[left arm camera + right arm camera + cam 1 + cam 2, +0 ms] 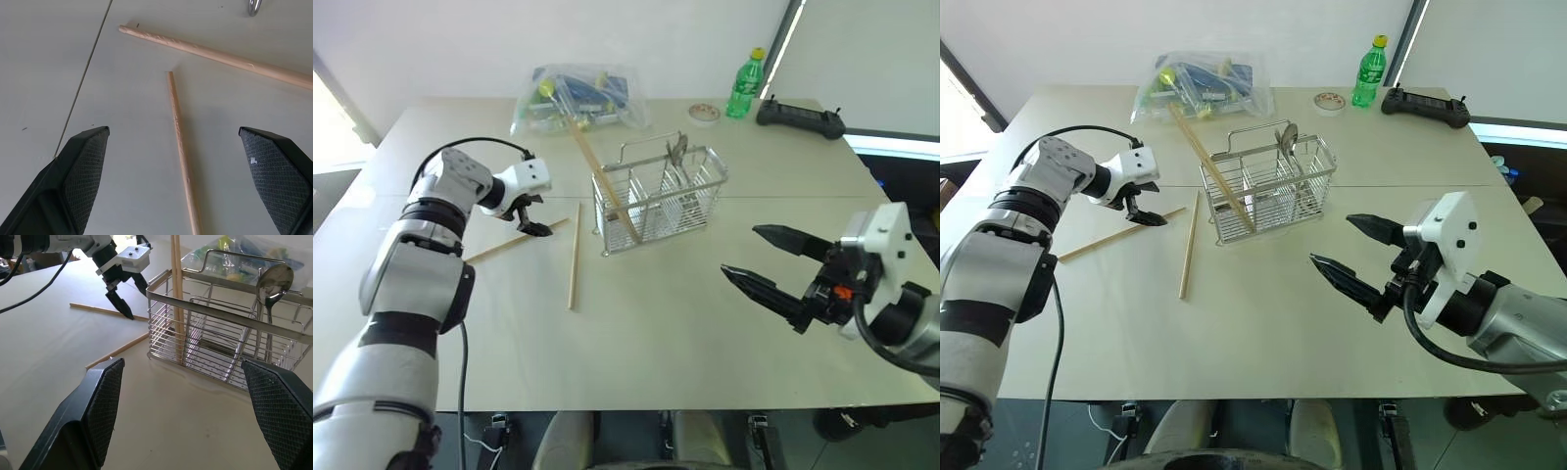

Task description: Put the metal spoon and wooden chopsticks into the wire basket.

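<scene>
The wire basket [658, 199] stands mid-table. The metal spoon [677, 149] stands upright in its far compartment, bowl up. Two wooden chopsticks lean in the basket's left end, tops tilted toward the back left. Two more chopsticks lie on the table left of the basket: one slanted [514, 242], one nearly straight front to back [575, 257]. My left gripper [530, 221] hangs open, pointing down over the slanted chopstick's basket-side end, which lies between the open fingers [83, 171] in the left wrist view. My right gripper [740, 250] is open and empty, front right of the basket.
At the back of the table lie a clear plastic bag [579, 96] of items, a green bottle [745, 86], a small round tin [704, 114] and a black controller [800, 117]. The table's front edge [656, 406] is near.
</scene>
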Action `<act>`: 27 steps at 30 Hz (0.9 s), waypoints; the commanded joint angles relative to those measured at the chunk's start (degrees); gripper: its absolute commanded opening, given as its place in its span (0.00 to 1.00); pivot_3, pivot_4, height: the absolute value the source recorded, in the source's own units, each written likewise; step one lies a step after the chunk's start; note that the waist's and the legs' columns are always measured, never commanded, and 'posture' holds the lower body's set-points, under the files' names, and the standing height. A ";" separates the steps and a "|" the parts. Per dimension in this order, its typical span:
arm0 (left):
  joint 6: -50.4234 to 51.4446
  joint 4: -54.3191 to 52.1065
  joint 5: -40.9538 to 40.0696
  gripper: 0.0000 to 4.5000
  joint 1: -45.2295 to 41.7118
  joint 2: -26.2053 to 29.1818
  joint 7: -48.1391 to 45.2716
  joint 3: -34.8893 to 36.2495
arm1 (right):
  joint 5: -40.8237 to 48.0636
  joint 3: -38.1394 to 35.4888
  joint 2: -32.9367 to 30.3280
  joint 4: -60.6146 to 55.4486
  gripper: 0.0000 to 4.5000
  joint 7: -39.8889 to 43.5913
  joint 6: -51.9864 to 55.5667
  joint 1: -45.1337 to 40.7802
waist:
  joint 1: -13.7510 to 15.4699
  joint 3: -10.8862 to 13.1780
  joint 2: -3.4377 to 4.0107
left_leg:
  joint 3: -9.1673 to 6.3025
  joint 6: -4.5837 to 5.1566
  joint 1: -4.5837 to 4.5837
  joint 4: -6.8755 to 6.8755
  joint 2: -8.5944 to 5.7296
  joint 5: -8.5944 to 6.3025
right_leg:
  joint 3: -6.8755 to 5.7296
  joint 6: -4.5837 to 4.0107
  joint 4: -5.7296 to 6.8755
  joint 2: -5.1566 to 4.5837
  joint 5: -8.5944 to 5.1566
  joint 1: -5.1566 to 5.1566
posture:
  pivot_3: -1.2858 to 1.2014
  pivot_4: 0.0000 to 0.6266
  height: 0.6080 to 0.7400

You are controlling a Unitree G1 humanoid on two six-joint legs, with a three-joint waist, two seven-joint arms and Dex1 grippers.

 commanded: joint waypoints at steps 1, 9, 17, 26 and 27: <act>0.30 0.43 2.41 1.00 -1.18 -0.83 0.93 -0.52 | 2.98 -1.65 -1.18 -2.09 0.87 -2.74 -2.10 0.65 | 0.00 0.00 0.00 | 0.00 0.00 0.00 -0.01 0.00 0.00 | 0.00 0.00 0.01 0.00 0.00 0.00 | 0.52 0.24 0.62; 2.35 1.28 6.60 1.00 0.50 -2.38 3.01 -1.79 | 6.12 -3.03 -3.18 -2.47 0.87 -5.78 -3.86 3.91 | -0.01 -0.01 -0.01 | 0.00 0.00 0.06 -0.01 -0.01 0.00 | 0.00 0.00 0.02 0.01 0.00 0.04 | 0.52 0.24 0.62; 4.18 1.49 6.91 0.60 1.37 -3.02 4.29 -0.99 | 7.17 -4.87 -4.78 -3.07 0.88 -4.82 -5.14 7.78 | -0.01 -0.08 0.04 | -0.01 0.00 0.24 0.02 0.08 0.00 | -0.01 0.17 0.02 0.02 -0.11 0.24 | 0.52 0.24 0.62; 5.02 1.40 6.32 0.00 1.38 -3.27 5.34 0.32 | 7.09 -6.80 -5.96 -3.09 0.88 -1.82 -6.11 11.31 | 0.02 -0.08 0.03 | 0.01 0.00 0.20 0.03 0.13 0.00 | -0.05 0.09 0.01 0.04 -0.06 0.24 | 0.52 0.24 0.62; 5.24 1.40 6.08 0.00 1.35 -3.29 5.53 0.63 | 7.01 -6.70 -6.03 -2.96 0.88 -1.76 -6.21 11.27 | 0.02 -0.08 0.03 | 0.01 0.00 0.20 0.03 0.13 0.00 | -0.05 0.09 0.00 0.04 -0.06 0.24 | 0.52 0.24 0.62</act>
